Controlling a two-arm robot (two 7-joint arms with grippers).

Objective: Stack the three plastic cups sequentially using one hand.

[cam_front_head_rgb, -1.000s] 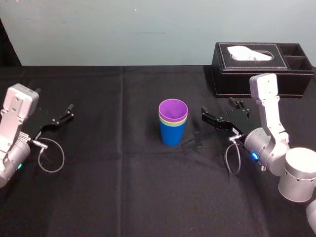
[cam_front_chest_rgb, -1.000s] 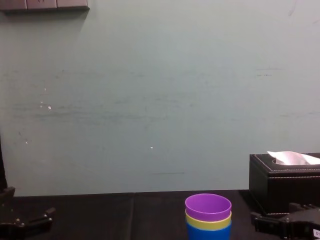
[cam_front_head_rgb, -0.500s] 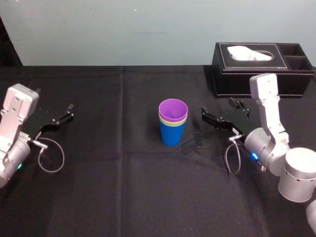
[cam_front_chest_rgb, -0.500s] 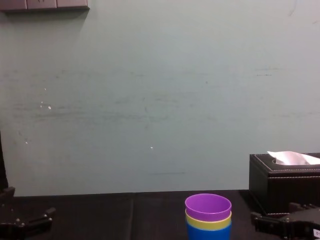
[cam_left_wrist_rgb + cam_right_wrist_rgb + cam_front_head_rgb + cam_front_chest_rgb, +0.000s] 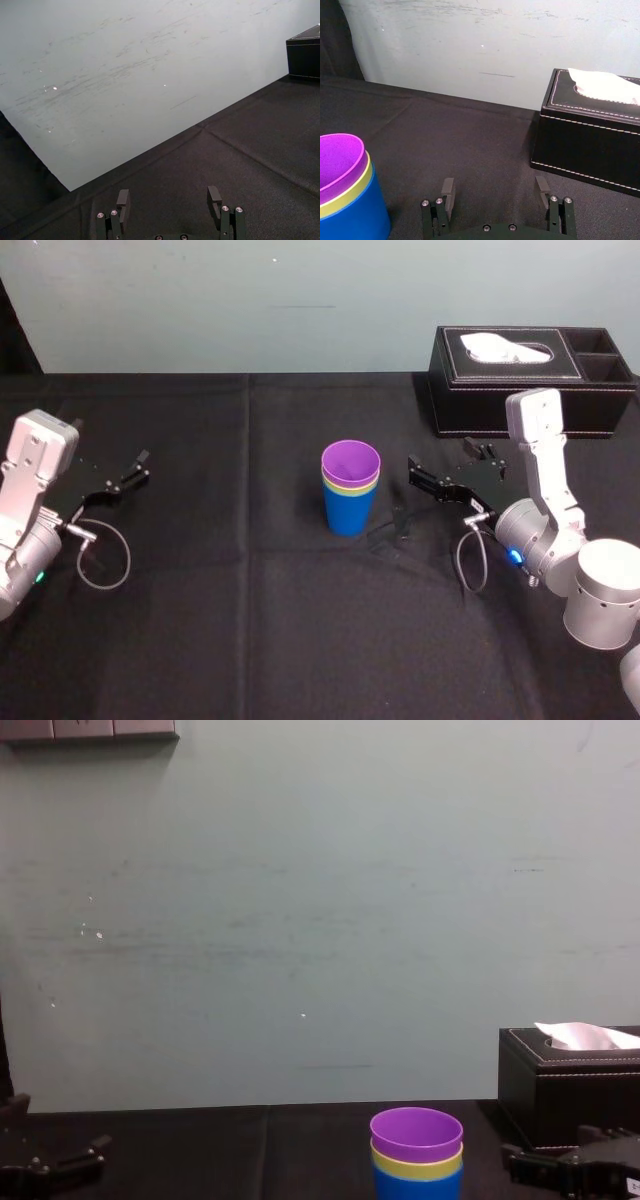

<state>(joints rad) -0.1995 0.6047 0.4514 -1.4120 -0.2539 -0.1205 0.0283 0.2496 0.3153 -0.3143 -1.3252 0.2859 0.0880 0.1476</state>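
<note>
I see the three plastic cups [image 5: 350, 490] nested in one stack mid-worktop [image 5: 250, 620], purple in yellow-green in blue. The right gripper [image 5: 494, 190] is just right of them, fingers apart, empty. The left gripper [image 5: 168, 192] is far left, fingers apart.

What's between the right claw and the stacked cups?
Just bare black tablecloth lies between the right gripper and the stacked cups, per the head view.

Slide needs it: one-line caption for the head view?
Purple cup nested in yellow-green cup in blue cup; open right gripper beside the stack, left gripper parked at left.
</note>
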